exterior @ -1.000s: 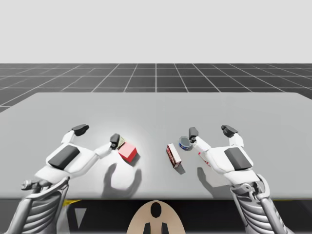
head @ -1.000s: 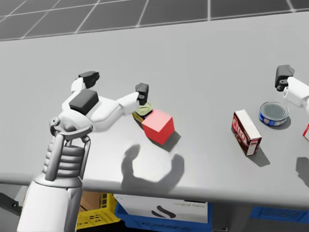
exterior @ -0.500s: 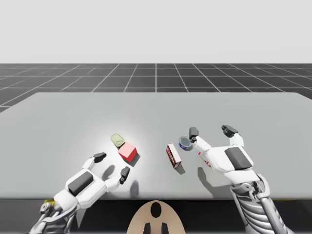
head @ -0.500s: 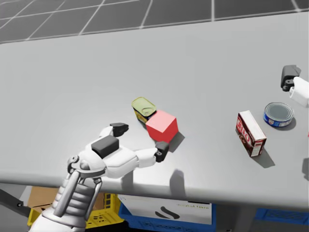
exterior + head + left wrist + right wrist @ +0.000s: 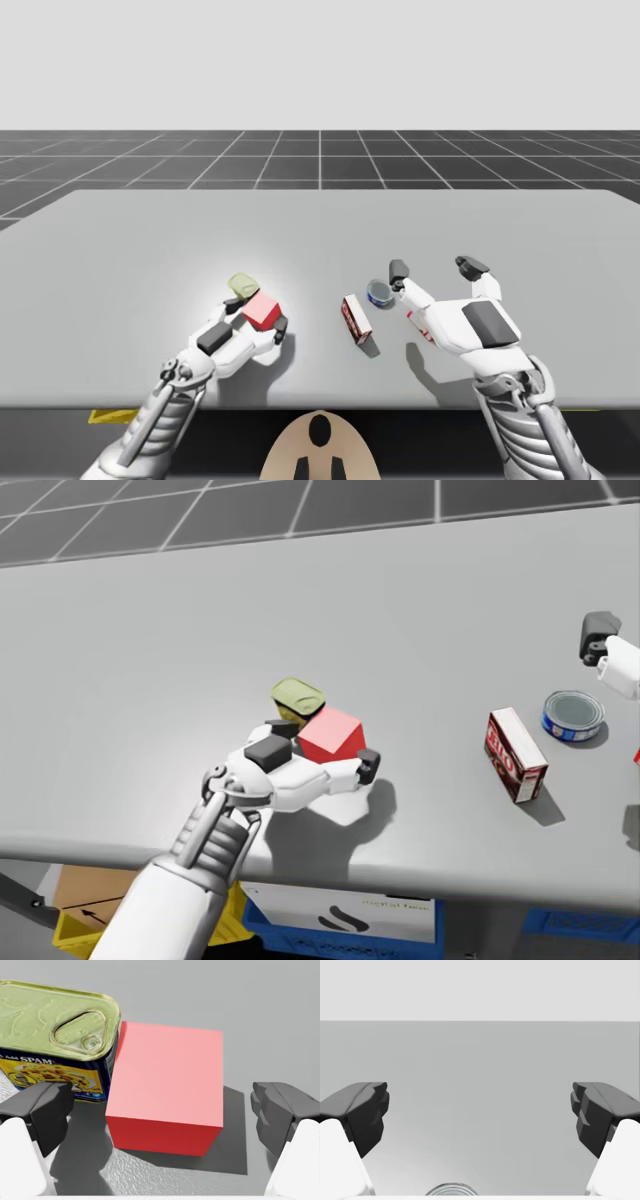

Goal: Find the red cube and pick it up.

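Toward the near left of the table [image 5: 120,230], in the high view, the red cube [image 5: 262,311] is sitting between the spread fingers of my left gripper [image 5: 260,315], while my right gripper [image 5: 434,270], also wide, is hanging well apart to the right. From the head, one left finger is standing at the cube's far-left side by the gold-lidded tin [image 5: 297,693], the other at its near-right. Along the left wrist, the cube is lying squarely between the fingers, with a gap showing on each side and the tin just beside it, ahead of one finger. Along the right wrist, the fingers are standing wide above the table.
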Controlling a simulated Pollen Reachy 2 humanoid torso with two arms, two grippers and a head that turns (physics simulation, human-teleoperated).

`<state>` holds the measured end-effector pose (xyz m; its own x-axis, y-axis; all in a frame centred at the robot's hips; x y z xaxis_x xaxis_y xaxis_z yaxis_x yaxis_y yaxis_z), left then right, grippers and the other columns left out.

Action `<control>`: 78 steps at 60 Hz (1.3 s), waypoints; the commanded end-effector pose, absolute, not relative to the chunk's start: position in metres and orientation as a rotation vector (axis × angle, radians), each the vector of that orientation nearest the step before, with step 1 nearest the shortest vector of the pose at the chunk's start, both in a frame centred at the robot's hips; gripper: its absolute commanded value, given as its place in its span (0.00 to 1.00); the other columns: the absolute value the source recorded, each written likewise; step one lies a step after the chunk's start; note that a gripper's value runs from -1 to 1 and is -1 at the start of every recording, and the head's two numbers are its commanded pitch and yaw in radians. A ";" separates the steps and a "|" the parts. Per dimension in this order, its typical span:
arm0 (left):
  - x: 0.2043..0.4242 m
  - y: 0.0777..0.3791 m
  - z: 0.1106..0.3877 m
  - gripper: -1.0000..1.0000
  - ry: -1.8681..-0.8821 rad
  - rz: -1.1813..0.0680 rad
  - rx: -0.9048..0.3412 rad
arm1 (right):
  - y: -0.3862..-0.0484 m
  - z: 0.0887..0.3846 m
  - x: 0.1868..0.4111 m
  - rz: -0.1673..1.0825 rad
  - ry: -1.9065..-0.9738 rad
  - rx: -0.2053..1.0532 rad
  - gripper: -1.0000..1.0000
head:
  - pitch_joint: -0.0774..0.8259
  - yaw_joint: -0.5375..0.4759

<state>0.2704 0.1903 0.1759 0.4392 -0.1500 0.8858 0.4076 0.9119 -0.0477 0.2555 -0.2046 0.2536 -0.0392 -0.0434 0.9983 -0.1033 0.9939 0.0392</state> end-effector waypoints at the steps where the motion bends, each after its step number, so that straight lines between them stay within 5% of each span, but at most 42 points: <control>1: 0.283 0.169 0.167 0.00 -1.046 -0.313 -0.306 | -0.202 0.253 0.255 0.032 -1.608 0.130 0.00 | 0.85 0.78; 15: 0.290 0.164 0.163 0.00 -1.035 -0.308 -0.281 | -0.202 0.252 0.255 0.032 -1.609 0.131 0.00 | 0.84 0.77; 17: 0.289 0.164 0.161 0.07 -1.027 -0.308 -0.274 | -0.203 0.253 0.255 0.031 -1.609 0.132 0.00 | 0.84 0.77; 19: 0.288 0.164 0.160 0.24 -1.021 -0.307 -0.271 | -0.202 0.253 0.255 0.031 -1.609 0.132 0.00 | 0.84 0.77; 20: 0.286 0.164 0.158 0.82 -1.014 -0.315 -0.266 | -0.202 0.253 0.255 0.031 -1.610 0.131 0.00 | 0.84 0.77; 22: 0.285 0.164 0.157 0.96 -1.008 -0.321 -0.257 | -0.202 0.253 0.255 0.031 -1.610 0.131 0.00 | 0.84 0.77; 40: 0.282 0.164 0.156 1.00 -0.998 -0.343 -0.248 | -0.204 0.253 0.257 0.028 -1.611 0.128 0.00 | 0.78 0.76; 56: 0.278 0.163 0.161 1.00 -1.011 -0.358 -0.240 | -0.205 0.253 0.258 0.023 -1.613 0.125 0.00 | 0.55 0.74; 78: 0.261 0.176 0.272 1.00 -1.245 -0.436 -0.219 | -0.209 0.254 0.258 0.019 -1.619 0.134 0.00 | 0.47 0.74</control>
